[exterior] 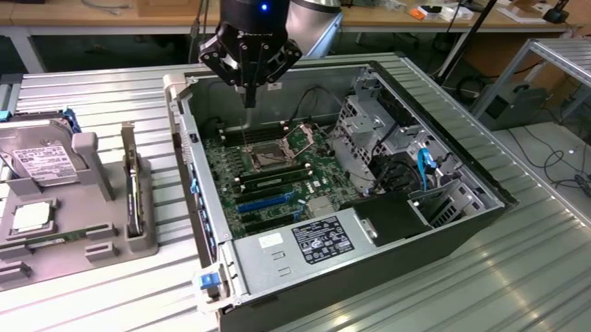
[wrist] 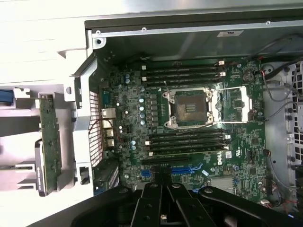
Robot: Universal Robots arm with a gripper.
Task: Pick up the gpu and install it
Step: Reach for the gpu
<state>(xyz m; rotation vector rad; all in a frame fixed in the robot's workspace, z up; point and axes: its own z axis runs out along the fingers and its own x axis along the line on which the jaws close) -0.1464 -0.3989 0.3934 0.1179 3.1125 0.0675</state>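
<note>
Gripper (exterior: 248, 102) clenched, fingers pressed together, nothing between them. It hangs tips-down over the open computer case (exterior: 369, 283), clear of everything inside. Straight below the gripper is the motherboard (exterior: 268, 181), green, lying flat in the case.

In the wrist view the gripper (wrist: 164, 189) shows as two black fingers meeting at a point, with the motherboard (wrist: 137, 123) beneath. Blue slots (wrist: 187, 169) lie just past the tips. The CPU socket (wrist: 189, 108) is farther ahead of the tips, its metal frame swung open beside it. Memory sticks (wrist: 187, 74) sit in rows on both sides of the socket, one set nearer the gripper, one set beyond.

The gpu (exterior: 135, 183) is outside the case, well apart from the gripper. It is off to the gripper's side, toward the exterior view's left, and lower down. It stands on its long edge in a grey holder (exterior: 106, 221) on the ribbed metal table (exterior: 517, 263), untouched. In the wrist view the gpu (wrist: 49, 137) shows a green-brown circuit face, upright, with the case wall (wrist: 83, 118) between it and the fingers.

Hard drive (exterior: 41, 160), silver with a white label, leans in its own cradle on the same holder. It is farther from the gripper than the gpu.
</note>
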